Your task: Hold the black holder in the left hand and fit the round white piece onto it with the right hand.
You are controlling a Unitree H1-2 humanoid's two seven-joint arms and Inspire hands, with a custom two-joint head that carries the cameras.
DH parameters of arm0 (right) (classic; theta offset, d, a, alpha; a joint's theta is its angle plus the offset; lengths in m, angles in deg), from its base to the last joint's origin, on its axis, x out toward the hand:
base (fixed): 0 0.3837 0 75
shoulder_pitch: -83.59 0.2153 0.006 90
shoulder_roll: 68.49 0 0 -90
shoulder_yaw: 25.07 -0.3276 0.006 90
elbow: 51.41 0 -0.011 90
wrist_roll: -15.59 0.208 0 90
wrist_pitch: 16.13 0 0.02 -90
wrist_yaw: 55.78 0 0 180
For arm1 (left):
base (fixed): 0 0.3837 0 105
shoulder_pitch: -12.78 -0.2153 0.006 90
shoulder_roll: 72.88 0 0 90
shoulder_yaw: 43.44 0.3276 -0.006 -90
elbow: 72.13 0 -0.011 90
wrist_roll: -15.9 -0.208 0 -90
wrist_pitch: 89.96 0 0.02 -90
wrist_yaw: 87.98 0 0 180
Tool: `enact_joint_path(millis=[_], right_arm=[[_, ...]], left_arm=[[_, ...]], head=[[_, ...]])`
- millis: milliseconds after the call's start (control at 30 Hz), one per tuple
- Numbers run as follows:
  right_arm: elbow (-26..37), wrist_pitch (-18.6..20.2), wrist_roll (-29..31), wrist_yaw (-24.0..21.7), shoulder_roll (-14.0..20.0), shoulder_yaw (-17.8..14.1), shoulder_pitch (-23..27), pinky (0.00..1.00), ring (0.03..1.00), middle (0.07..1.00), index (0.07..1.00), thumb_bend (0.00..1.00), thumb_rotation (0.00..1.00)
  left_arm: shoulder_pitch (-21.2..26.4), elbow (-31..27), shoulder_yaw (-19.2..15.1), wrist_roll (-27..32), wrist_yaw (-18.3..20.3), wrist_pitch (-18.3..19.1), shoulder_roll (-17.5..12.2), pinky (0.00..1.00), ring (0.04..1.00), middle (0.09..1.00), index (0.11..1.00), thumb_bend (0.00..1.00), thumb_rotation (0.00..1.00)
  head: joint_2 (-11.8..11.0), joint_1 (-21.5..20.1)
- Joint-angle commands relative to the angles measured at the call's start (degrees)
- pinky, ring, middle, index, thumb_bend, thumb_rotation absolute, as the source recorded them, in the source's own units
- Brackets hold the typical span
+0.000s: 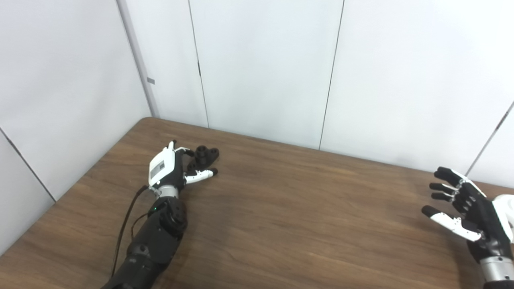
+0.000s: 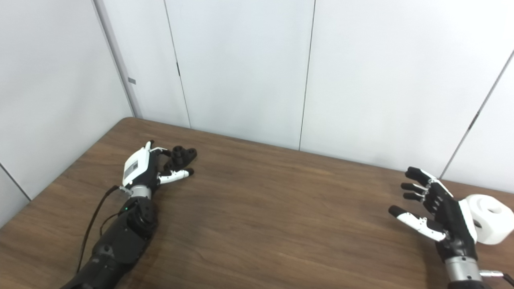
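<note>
Fingers [image 1: 192,165] of the left hand [image 1: 166,166] are seen curled loosely round the black holder [image 1: 207,154], which sits on the table [image 1: 281,208] at the fingertips; whether it's actually gripped can't be told, but contact looks to be made, probably so it can be lifted and steadied. Far right of the holder, the right hand [image 2: 439,214] is held open, fingers spread, nothing in it. The round white piece [image 2: 488,218] lies just behind that hand, so a reach round is likely needed.
</note>
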Motion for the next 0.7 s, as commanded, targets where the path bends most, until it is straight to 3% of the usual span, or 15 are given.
enact_joint_path(millis=[0, 133, 200, 267, 300, 667], right_arm=[[-3.5, -0.8, 0.7, -0.7, -0.2, -0.2, -5.2, 0.67, 0.733, 0.813, 0.794, 0.74, 0.3], [-3.7, -0.8, -0.3, 0.0, 0.2, 0.1, -4.8, 0.68, 0.736, 0.812, 0.793, 0.75, 0.34], [-3.7, -0.8, -0.4, 0.0, 0.2, 0.1, -4.7, 0.68, 0.733, 0.81, 0.791, 0.75, 0.34], [-3.6, -0.8, -0.4, 0.0, 0.3, 0.2, -4.5, 0.67, 0.728, 0.81, 0.791, 0.74, 0.34], [-3.6, -0.8, -0.4, 0.0, 0.3, 0.1, -4.5, 0.67, 0.726, 0.81, 0.792, 0.73, 0.34], [-2.2, -0.8, -0.1, 0.1, 0.3, -0.2, -5.0, 0.69, 0.731, 0.806, 0.788, 0.74, 0.33]], left_arm=[[1.5, 0.1, -0.2, -0.3, -1.4, -0.2, -1.6, 1.0, 1.0, 1.0, 0.706, 0.87, 0.35], [1.3, 0.5, -0.5, 0.2, -1.5, -1.1, -1.9, 1.0, 1.0, 1.0, 0.664, 0.81, 0.29], [1.2, 0.9, -0.6, 0.5, -1.9, -2.0, -1.9, 1.0, 1.0, 0.991, 0.615, 0.78, 0.2], [1.1, 1.4, -0.7, 0.8, -2.3, -3.1, -2.0, 1.0, 1.0, 0.957, 0.515, 0.57, 0.09], [1.1, 1.8, -0.6, 0.8, -2.5, -3.5, -2.1, 1.0, 1.0, 0.943, 0.501, 0.55, 0.08], [0.8, 3.1, -0.1, 0.7, -2.8, -5.3, -2.3, 1.0, 0.995, 0.897, 0.485, 0.52, 0.06]], head=[[0.0, -0.1], [0.0, 0.1], [0.0, 0.0], [0.0, 0.0], [0.0, 0.0], [0.2, -0.2]])
